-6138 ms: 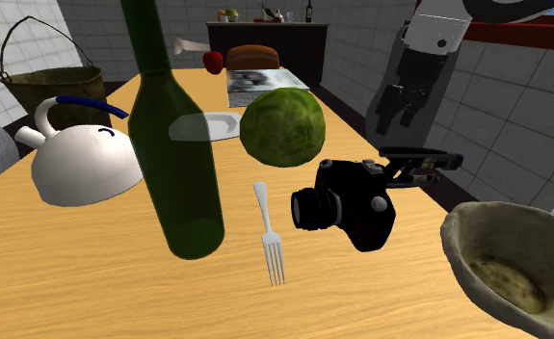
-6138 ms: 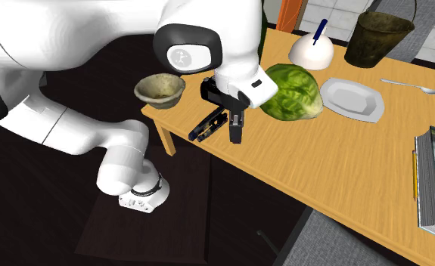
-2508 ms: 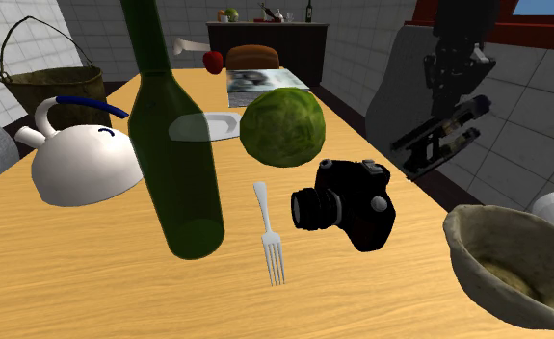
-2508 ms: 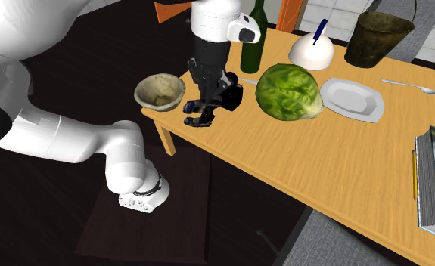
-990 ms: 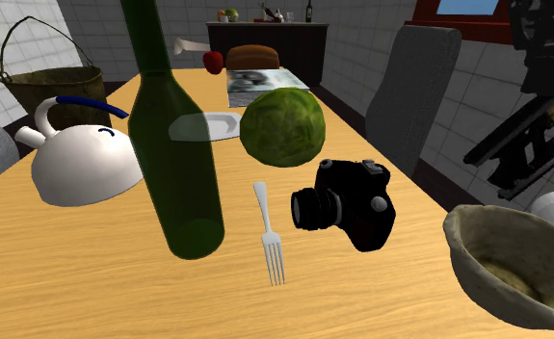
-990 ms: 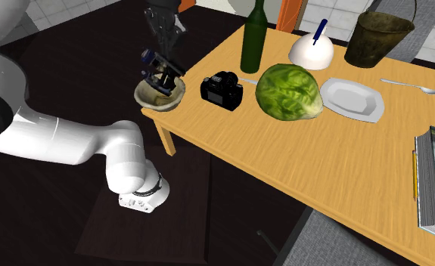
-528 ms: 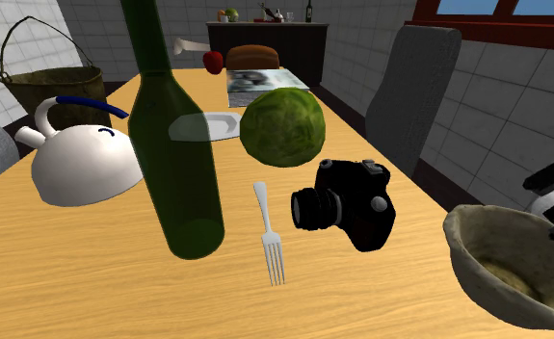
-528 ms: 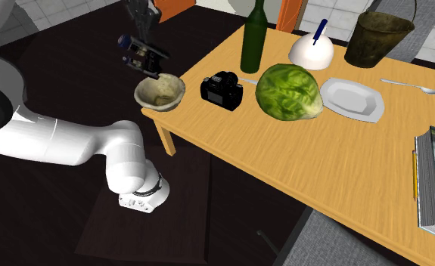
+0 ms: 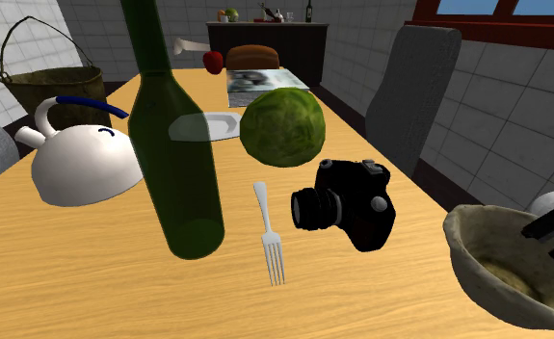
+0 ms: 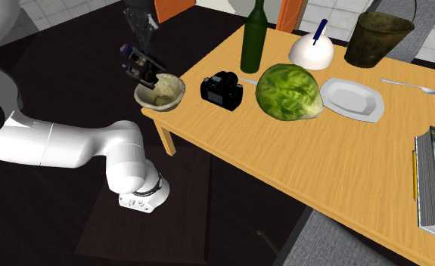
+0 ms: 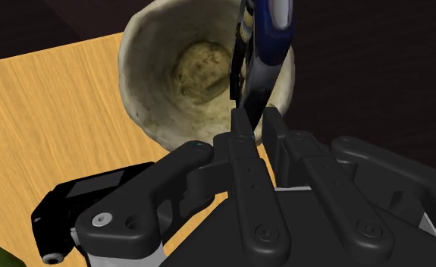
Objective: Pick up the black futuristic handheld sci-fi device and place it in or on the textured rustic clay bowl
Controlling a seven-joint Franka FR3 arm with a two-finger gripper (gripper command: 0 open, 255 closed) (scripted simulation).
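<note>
Pinching a slim device (image 11: 263,53) between its two black fingers, the gripper (image 11: 254,121) has its jaws partly closed on the near end, with a narrow gap left. The device is hard-edged and angular, black with a glossy blue panel. Its long axis runs straight out from the fingertips, pointing away from the hand across the rim of the bowl (image 11: 163,83). In the second exterior view it hangs tilted, its lower end just beside that rim; whether they touch cannot be told. The bowl is rough and mottled beige, thick-walled, with an uneven lip and a brownish patch at the bottom. It sits at the corner of the pale wood-grain table (image 11: 49,121), near a boxy black camera (image 11: 79,208).
</note>
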